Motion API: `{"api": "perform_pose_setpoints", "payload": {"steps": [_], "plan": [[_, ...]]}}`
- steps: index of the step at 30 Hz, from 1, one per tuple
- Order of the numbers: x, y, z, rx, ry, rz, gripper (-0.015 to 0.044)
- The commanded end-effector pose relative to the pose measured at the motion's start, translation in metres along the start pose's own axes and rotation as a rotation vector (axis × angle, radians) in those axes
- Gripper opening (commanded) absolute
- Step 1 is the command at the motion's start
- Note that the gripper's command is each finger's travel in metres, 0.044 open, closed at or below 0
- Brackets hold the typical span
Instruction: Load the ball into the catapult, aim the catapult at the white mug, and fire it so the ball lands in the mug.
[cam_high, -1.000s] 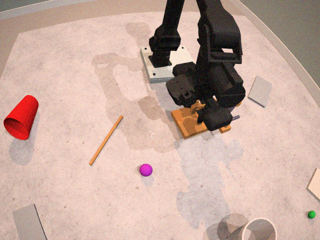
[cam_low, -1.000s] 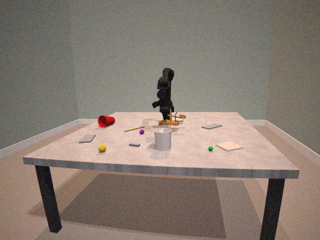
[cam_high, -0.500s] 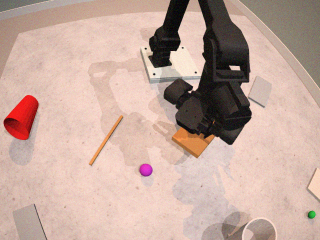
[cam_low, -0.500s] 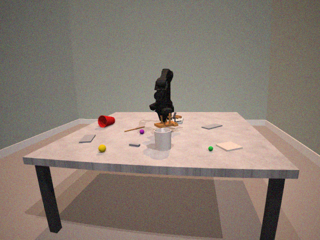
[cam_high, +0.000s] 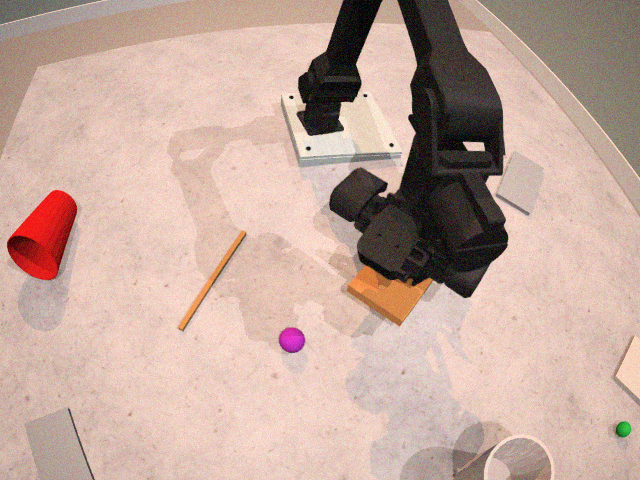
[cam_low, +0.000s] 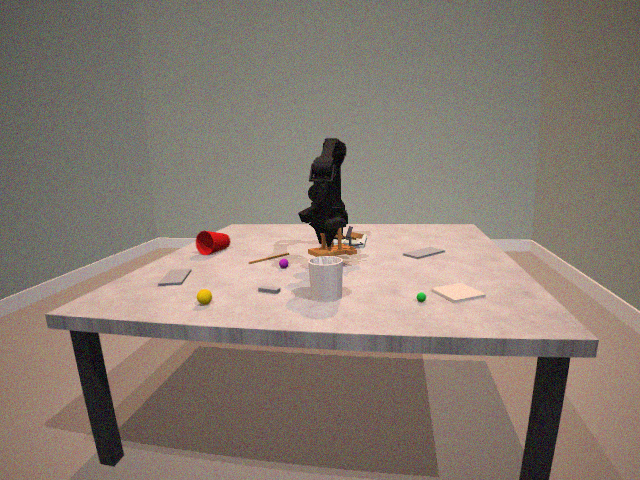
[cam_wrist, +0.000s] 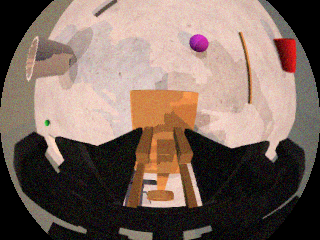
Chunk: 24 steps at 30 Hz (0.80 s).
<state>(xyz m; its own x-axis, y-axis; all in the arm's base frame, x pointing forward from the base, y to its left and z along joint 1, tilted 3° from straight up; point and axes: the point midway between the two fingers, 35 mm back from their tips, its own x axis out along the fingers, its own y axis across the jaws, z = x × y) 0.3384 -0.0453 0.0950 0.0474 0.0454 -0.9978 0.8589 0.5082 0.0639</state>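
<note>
The orange wooden catapult (cam_high: 392, 297) (cam_low: 332, 251) (cam_wrist: 164, 107) is in my gripper (cam_low: 329, 242) (cam_wrist: 163, 132), which is shut on it with its uprights between the fingers. The arm hides most of it in the top view. Its base looks near the tabletop; I cannot tell if it touches. In the wrist view its flat end points up the picture, and its cup (cam_wrist: 160, 195) is at the bottom with no ball visible in it. The white mug (cam_high: 535, 454) (cam_low: 325, 281) (cam_wrist: 54, 57) stands upright, left of that direction. A purple ball (cam_high: 292, 339) (cam_low: 283, 263) (cam_wrist: 199, 43) lies apart from the catapult.
A green ball (cam_high: 623, 428) (cam_low: 421, 297) (cam_wrist: 47, 122) lies near a cream tile (cam_low: 459, 292). A yellow ball (cam_low: 204, 296) is near the front. A red cup (cam_high: 49, 232) (cam_low: 212, 242) lies sideways beyond a thin stick (cam_high: 211, 281). Grey plates (cam_high: 521, 181) (cam_low: 175, 277) and a small block (cam_low: 269, 289) lie around.
</note>
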Motion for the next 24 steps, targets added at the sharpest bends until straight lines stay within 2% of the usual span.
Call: {"api": "perform_pose_setpoints", "payload": {"steps": [1, 24], "plan": [[0.006, 0.0, 0.0, -0.004, 0.0, 0.0, 0.0], [0.037, 0.0, 0.0, -0.006, 0.0, 0.0, 0.0]]}}
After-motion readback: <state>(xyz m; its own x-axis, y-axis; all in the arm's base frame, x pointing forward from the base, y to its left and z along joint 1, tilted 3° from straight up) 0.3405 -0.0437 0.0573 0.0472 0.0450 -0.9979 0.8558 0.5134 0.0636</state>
